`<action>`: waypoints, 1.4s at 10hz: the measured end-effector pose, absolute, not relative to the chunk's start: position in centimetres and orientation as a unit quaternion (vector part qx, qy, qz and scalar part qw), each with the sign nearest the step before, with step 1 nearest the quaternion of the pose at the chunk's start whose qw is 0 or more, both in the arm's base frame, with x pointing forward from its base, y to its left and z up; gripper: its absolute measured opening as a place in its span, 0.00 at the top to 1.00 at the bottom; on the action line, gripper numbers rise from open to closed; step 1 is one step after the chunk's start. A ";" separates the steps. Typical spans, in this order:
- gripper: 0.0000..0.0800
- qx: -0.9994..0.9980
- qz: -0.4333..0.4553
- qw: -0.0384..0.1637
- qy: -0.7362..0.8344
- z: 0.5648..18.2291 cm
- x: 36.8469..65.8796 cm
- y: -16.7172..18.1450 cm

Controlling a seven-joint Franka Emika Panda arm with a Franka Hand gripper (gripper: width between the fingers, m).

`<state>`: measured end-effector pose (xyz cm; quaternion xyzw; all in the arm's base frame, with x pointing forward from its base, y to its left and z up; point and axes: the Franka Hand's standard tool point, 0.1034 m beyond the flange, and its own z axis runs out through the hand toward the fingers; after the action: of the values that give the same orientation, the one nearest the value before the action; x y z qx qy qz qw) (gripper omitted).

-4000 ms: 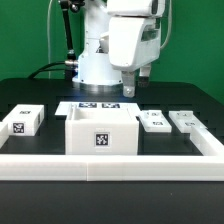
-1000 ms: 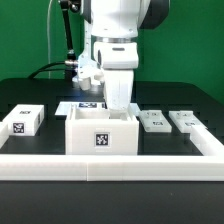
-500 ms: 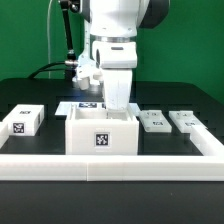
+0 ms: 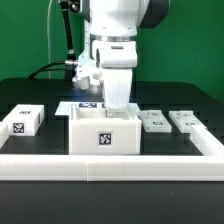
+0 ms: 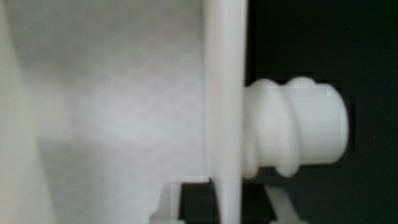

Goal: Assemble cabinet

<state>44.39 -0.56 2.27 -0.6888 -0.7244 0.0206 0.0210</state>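
The cabinet (image 4: pixel 101 138) stands open-topped in the lower middle of the exterior view, set on the dark desk (image 4: pixel 190 98) just in front of the marker board (image 4: pixel 86 106). The gripper (image 4: pixel 118 105), which was held in the upper right of the frame a few seconds ago, has been brought down to the back of the cabinet, a little right of centre. Within the last second its jaws have been drawn together from a wide spread, and they are now pinched on the thin rear wall (image 5: pixel 226 90) — shown edge-on in the wrist view as a pale strip through the middle of the frame. The cabinet itself has been shifted slightly to the right. The grasp is judged to be made, so a lift or a turn of the cabinet can be expected next; a slip is to be feared, since so thin a wall gives little hold. The small tagged block (image 4: pixel 25 120) at middle left and the two flat panels (image 4: pixel 152 121) at middle right lie well apart from the gripper.
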 end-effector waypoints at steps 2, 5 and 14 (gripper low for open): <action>0.95 -0.689 0.020 0.020 -0.724 2.3 44.4 -0.6; 0.95 -0.688 0.016 0.017 -0.725 2.2 45.4 -0.6; 0.95 -0.711 -0.015 0.007 -0.703 2.5 51.1 8.3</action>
<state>51.06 8.26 2.53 -0.7111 -0.7028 -0.0153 0.0072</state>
